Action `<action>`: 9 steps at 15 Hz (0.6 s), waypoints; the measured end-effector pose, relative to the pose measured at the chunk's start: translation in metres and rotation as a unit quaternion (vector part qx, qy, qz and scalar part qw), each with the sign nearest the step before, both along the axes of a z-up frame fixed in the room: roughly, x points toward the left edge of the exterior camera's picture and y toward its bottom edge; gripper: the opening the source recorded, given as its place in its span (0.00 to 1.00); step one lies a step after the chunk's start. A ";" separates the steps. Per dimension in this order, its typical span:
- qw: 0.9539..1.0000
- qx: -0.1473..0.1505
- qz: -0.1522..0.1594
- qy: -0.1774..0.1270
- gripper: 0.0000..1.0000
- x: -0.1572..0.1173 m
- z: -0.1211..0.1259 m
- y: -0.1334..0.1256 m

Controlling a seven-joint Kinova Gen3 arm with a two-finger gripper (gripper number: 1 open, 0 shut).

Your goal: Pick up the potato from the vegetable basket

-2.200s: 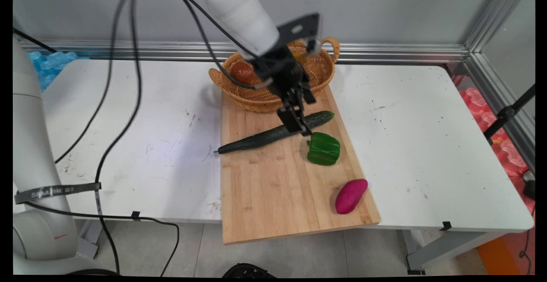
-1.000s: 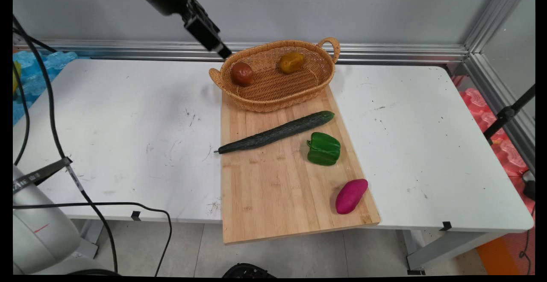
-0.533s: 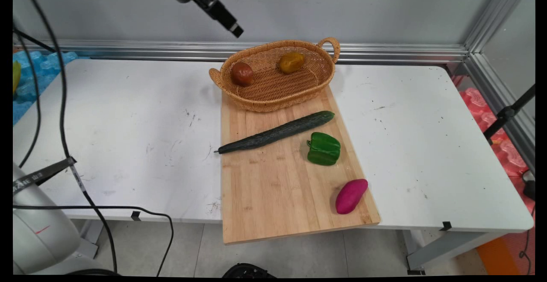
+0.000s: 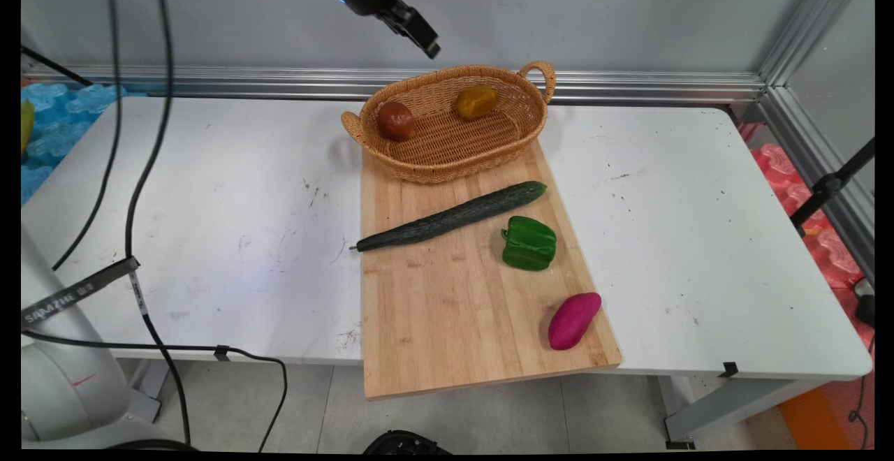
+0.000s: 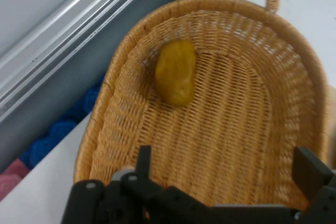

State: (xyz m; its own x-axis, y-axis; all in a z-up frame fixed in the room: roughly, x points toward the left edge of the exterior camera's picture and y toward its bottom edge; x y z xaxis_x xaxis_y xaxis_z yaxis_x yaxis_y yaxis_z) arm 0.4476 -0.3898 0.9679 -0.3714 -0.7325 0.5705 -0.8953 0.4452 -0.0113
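Pincer [image 4: 431,47] is hanging high above the woven basket [image 4: 447,161], fingers [image 5: 311,170] spread apart and holding nothing. I'm seeing the oval wicker basket [image 5: 294,51] with loop handles holding a lumpy yellow fruit [image 5: 176,72] and a round reddish-brown one [image 4: 396,120]. It is sitting at the far end of a pale wooden cutting board [image 4: 447,307] on the white scuffed surface [image 4: 209,188]. A long dark cucumber [image 4: 454,216] is lying slantwise on the board, a glossy green pepper [image 4: 529,242] just beside it, and a smooth magenta sweet potato [image 4: 573,320] near the board's right edge.
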 end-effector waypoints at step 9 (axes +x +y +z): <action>0.999 0.012 0.012 -0.029 1.00 -0.042 -0.083 -0.091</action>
